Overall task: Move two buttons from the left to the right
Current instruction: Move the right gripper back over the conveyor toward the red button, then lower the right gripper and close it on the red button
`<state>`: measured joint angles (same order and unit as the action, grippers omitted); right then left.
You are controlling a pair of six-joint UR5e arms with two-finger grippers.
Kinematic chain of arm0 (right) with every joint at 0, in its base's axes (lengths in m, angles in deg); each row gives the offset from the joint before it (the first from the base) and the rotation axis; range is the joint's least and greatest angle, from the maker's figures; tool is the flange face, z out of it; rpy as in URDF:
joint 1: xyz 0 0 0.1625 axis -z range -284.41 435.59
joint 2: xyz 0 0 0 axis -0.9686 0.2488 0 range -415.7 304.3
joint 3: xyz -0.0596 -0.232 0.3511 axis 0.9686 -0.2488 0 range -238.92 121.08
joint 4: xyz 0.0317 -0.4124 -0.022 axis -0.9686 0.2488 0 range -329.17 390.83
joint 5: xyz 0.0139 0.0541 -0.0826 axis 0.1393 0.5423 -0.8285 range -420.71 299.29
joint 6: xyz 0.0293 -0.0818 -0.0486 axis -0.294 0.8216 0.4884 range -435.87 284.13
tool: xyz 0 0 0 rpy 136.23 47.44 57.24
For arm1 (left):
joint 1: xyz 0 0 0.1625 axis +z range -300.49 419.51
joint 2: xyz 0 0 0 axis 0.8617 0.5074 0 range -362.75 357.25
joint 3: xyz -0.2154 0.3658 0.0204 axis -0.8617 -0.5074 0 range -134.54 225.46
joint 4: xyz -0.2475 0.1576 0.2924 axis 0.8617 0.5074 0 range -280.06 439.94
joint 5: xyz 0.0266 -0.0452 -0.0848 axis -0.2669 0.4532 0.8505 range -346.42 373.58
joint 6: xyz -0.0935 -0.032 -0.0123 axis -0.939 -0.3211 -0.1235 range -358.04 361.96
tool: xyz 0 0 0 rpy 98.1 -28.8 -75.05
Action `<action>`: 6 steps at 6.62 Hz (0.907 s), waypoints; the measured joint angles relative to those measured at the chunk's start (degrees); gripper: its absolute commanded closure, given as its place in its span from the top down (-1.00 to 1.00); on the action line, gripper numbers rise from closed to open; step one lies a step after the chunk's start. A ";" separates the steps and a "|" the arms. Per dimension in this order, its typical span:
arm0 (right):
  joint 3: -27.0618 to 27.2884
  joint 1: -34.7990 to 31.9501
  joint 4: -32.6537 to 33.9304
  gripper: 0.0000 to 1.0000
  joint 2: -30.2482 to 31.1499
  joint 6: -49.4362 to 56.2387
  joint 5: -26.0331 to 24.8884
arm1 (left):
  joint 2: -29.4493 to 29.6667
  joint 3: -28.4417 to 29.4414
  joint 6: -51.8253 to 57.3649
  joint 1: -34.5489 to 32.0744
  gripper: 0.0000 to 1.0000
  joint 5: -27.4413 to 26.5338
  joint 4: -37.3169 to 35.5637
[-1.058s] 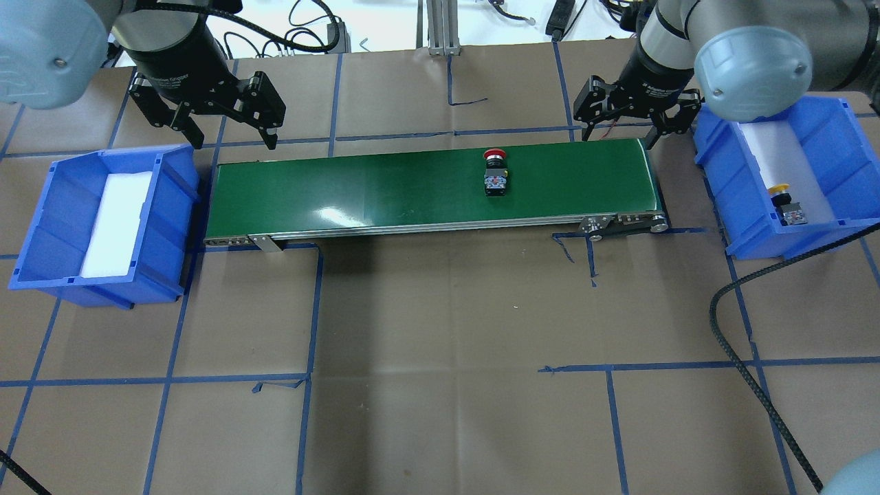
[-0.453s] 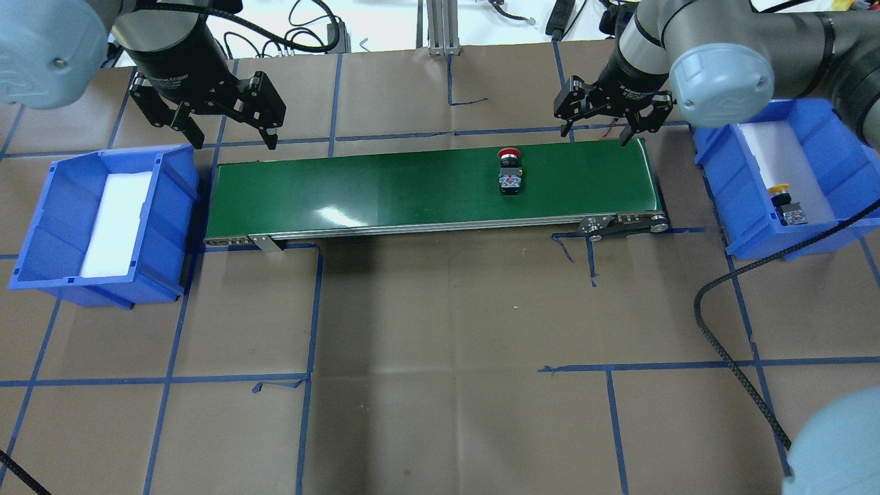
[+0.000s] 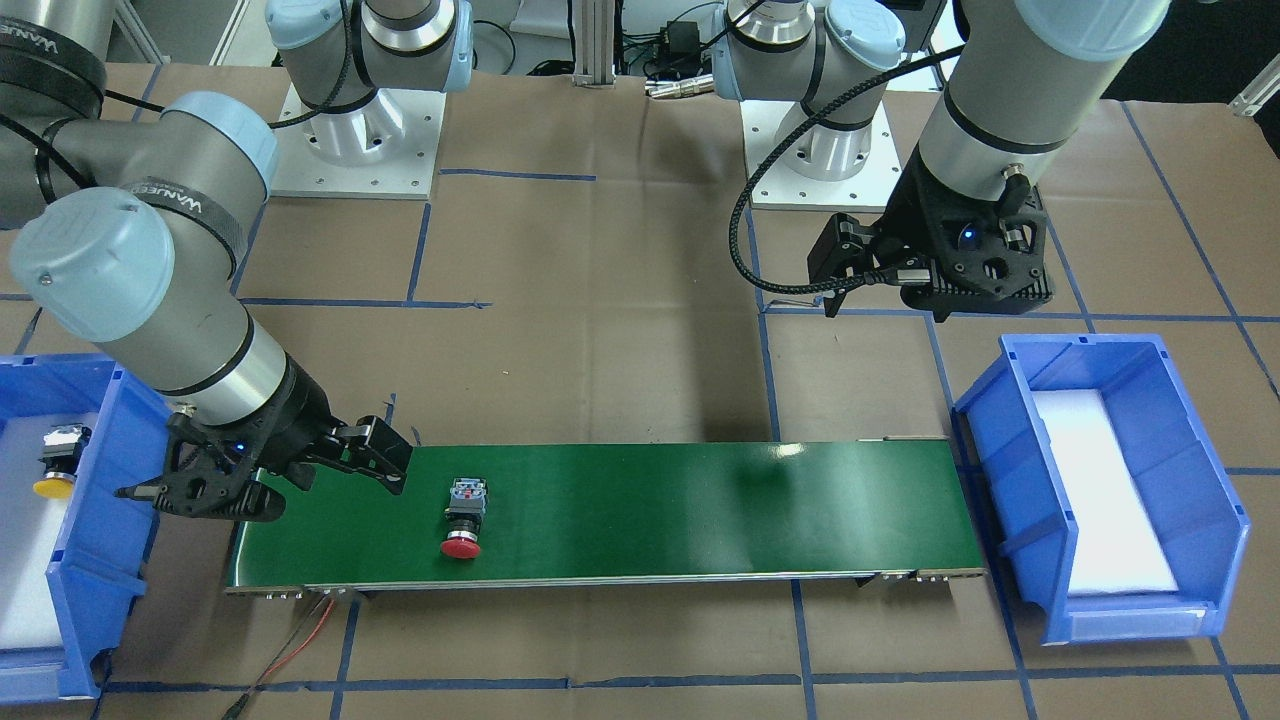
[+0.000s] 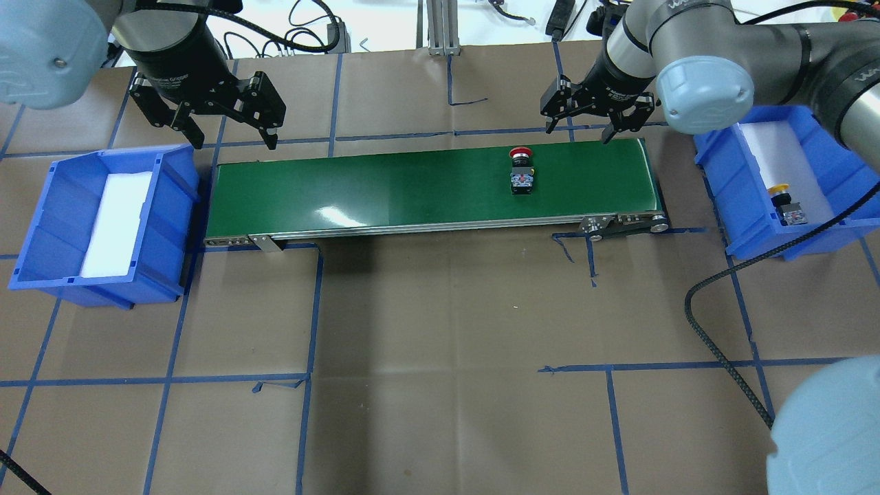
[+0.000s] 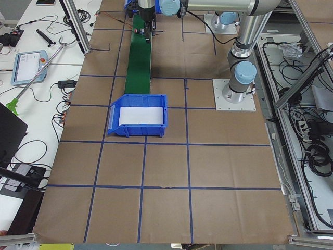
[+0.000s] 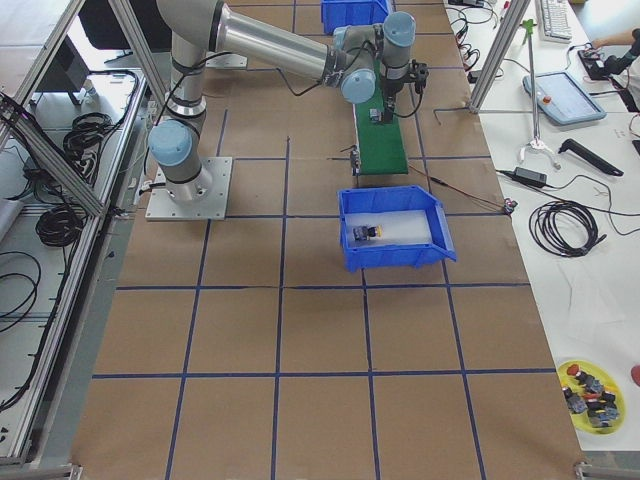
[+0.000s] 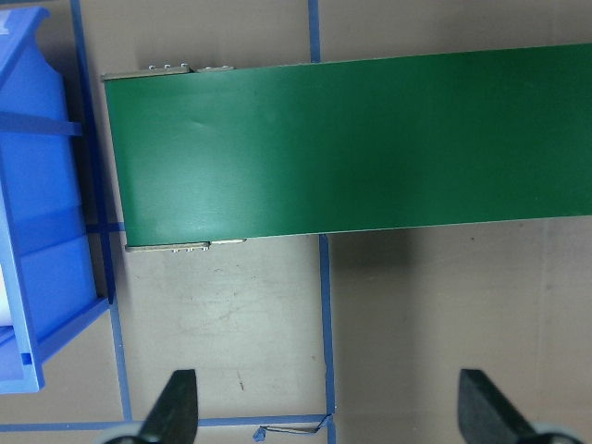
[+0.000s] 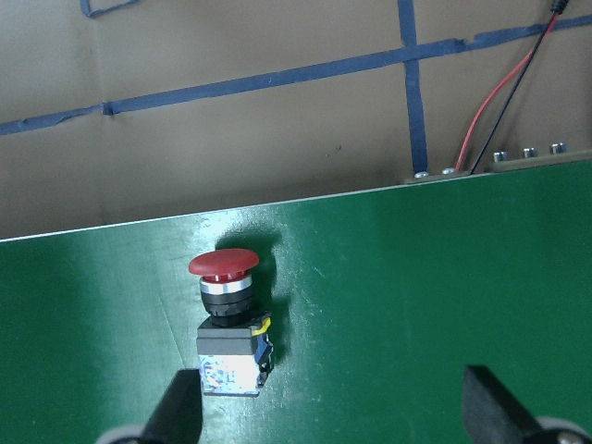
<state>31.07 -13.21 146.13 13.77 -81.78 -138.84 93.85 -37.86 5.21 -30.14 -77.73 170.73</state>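
Note:
The red-capped button [image 4: 521, 172] lies on its side on the green conveyor belt [image 4: 385, 192], right of the middle; it also shows in the front view [image 3: 465, 515] and the right wrist view [image 8: 227, 319]. The yellow-capped button [image 4: 787, 203] lies in the right blue bin [image 4: 729, 179]. My right gripper [image 4: 577, 134] is open and empty, just beyond the belt's far edge, a little right of the red button. My left gripper [image 4: 235, 141] is open and empty beyond the belt's left end.
The left blue bin [image 4: 41, 227] holds only a white foam liner. A black cable [image 4: 722, 344] loops over the table at the right. Red and black wires [image 3: 300, 635] run off the belt's right end. Blue tape lines mark the brown paper.
The red button has moved to the right along the belt. My right gripper has moved left along the belt's far edge, still open. The left arm has not moved.

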 measured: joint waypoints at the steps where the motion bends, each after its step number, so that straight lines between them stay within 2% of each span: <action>1: 0.05 -0.30 0.14 0.98 -0.79 0.02 -0.22 | 0.00 0.00 0.00 0.00 0.99 0.00 0.00; 6: 0.94 -0.49 0.19 0.98 -3.80 0.04 -0.85 | 0.00 0.00 0.00 0.00 0.99 0.00 0.00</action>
<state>32.01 -13.70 146.32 9.98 -81.74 -139.69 93.85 -37.86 5.21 -30.14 -77.74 170.73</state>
